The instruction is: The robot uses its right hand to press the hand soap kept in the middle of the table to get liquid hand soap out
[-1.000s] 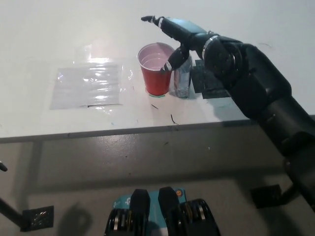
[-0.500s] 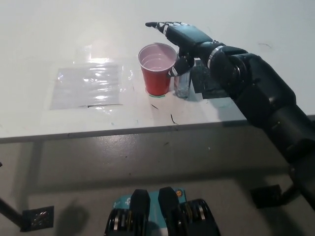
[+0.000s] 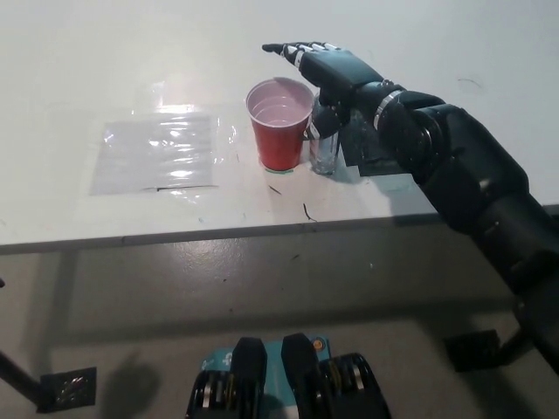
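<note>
A red plastic cup [image 3: 279, 124] stands upright on the white table [image 3: 105, 78], with a pale inside. Just right of it is a clear soap bottle [image 3: 325, 150], its top hidden under my hand. My black right hand [image 3: 330, 72] hovers flat over the bottle's top and the cup's right rim, fingers stretched out toward the far left, open and holding nothing. Whether the palm touches the pump cannot be seen. My left hand is out of view.
A clear plastic sheet [image 3: 157, 150] lies flat on the table to the left of the cup. The table's front edge [image 3: 218, 234] runs across the middle of the picture, with grey floor below. A dark patch [image 3: 377, 155] lies on the table to the right of the bottle.
My right hand has shifted a little to the right and lowered over the bottle's top, its fingers flattening out. The cup, bottle and sheet stay put.
</note>
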